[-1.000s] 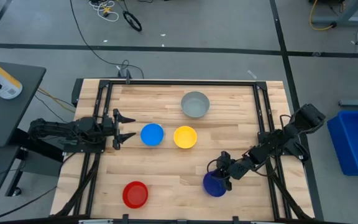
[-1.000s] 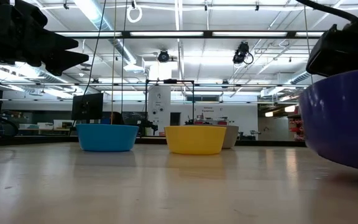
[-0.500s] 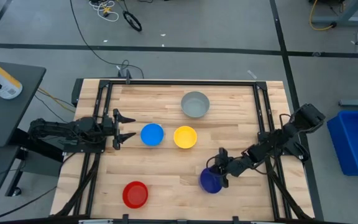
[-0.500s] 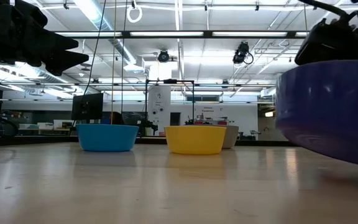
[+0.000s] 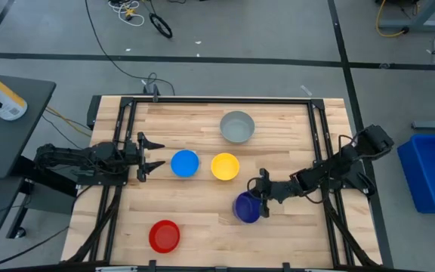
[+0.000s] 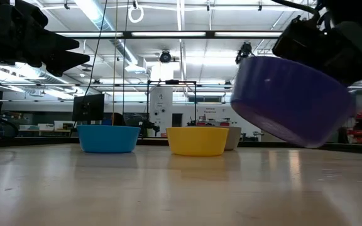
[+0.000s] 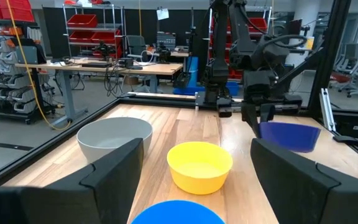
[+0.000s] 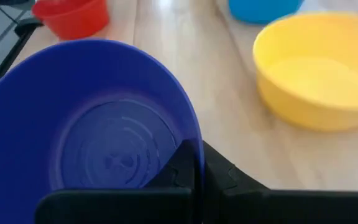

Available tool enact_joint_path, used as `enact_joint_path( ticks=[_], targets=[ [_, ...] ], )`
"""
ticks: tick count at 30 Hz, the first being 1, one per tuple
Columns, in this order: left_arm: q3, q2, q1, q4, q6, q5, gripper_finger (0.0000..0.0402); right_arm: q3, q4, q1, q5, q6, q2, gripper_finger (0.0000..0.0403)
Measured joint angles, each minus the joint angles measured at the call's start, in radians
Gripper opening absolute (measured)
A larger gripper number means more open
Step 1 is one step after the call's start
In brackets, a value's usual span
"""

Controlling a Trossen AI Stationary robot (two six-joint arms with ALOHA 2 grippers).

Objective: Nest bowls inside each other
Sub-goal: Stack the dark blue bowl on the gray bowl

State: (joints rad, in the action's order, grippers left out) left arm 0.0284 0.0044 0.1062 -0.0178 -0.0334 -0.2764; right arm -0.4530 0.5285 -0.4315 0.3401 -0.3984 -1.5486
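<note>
The right gripper [image 5: 261, 190] is clamped on the rim of the dark blue bowl [image 5: 246, 207], carrying it tilted above the worktop [image 5: 202, 121]. The yellow bowl [image 5: 225, 166], just ahead of it and empty, looks the likely target; the bowl needs levelling over it. The left gripper [image 5: 151, 157] waits, fingers apart, beside the empty light blue bowl [image 5: 185, 163].

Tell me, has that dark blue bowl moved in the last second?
Yes. The right arm's fingers, shut on the dark blue bowl, have carried it closer to the yellow bowl, which stayed put. In the low view it hangs tilted above the table.
</note>
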Motion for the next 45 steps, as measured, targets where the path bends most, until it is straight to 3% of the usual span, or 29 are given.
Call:
enact_joint_path(
  ticks=[10,27,36,45],
  targets=[
    [0.000,0.000,0.000,0.002,0.009,0.000,0.0306,0.000,0.065,0.068,0.000,0.230,0.122,0.0001],
    [0.000,0.000,0.000,0.003,0.008,0.000,0.0307,0.000,-0.146,0.069,0.116,0.510,0.550,0.0001],
    [0.000,0.000,0.000,0.004,0.008,0.000,0.0307,0.000,-0.267,0.061,0.195,0.573,0.694,0.0001],
    [0.000,0.000,0.000,0.005,0.007,0.000,0.0307,0.000,-0.397,-0.029,0.332,0.601,0.865,0.0001]
  ],
)
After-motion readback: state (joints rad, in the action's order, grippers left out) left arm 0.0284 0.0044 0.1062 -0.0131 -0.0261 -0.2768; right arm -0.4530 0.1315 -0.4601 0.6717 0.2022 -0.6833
